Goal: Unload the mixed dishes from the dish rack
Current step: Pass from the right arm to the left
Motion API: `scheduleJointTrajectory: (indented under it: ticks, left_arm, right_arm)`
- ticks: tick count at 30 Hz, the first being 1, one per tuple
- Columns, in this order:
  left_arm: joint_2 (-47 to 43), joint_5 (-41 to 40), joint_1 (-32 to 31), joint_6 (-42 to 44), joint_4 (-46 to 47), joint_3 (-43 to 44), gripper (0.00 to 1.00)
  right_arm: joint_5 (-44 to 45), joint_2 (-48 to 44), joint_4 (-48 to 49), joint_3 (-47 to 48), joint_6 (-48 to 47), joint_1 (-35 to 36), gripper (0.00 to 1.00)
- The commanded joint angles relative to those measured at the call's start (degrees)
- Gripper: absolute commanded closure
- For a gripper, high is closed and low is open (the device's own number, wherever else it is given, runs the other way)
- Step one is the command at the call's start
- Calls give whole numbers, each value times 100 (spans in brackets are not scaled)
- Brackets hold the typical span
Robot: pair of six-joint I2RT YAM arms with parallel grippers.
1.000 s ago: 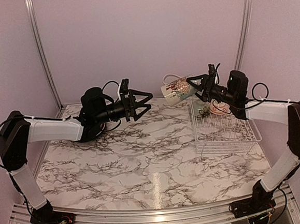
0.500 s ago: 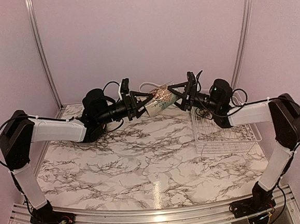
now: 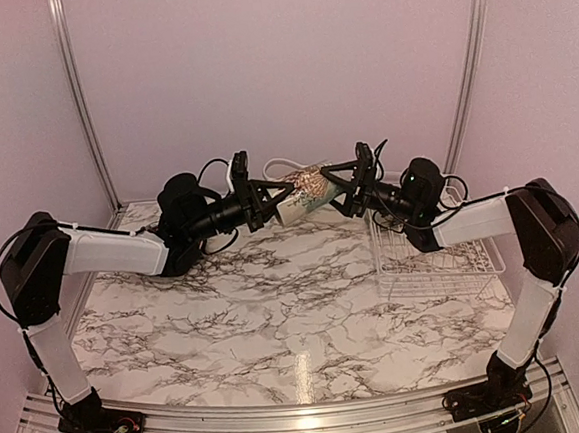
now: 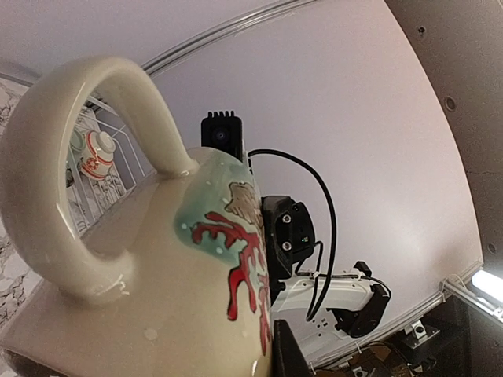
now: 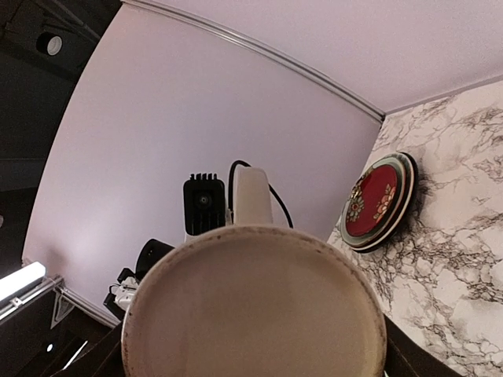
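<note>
We see the mug lying level in mid-air over the table, left of the rack, with the right pincer clamping its base, the left pincer closed on its other end, and both arms stretched inward.

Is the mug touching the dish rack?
Apart. Top view shows the cream mug held in the air, left of the dish rack, the right gripper between them.

Quick count: one cream mug mid-frame, one white wire dish rack on the right, at least two small dishes in it. The plates are stacked, red patterned one on top, at least two, can't tell exactly. Two arms: left arm, right arm. One marble table.
</note>
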Motion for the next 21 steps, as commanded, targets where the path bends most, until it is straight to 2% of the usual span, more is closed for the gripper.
scheduleJointTrajectory:
  ticks: [1,2,9,11,12,15,18,21]
  left_arm:
    - [69,100,96,-2,215,83,96]
    - [51,117,116,-15,205,73,100]
    - [-206,146,345,34,33,-132,100]
    - [-314,147,424,126,-121,-206,100]
    - [-376,150,467,178,-196,-244,100]
    - [-562,137,609,326,-421,-380,100]
    - [-743,153,758,426,-607,-503,100]
    - [-978,156,903,589,-832,-629,100]
  right_arm:
    - [35,-79,511,276,-134,71,100]
    - [55,-93,442,263,-205,76,96]
    - [236,-217,-398,279,-980,68,59]
    - [311,-257,-703,275,-1188,53,44]
    - [368,-284,-896,281,-1333,50,34]
    - [555,-387,-1582,314,-1816,40,15]
    - [707,-457,-1970,287,-2075,18,6]
    - [690,-432,-2017,204,-2111,-33,3]
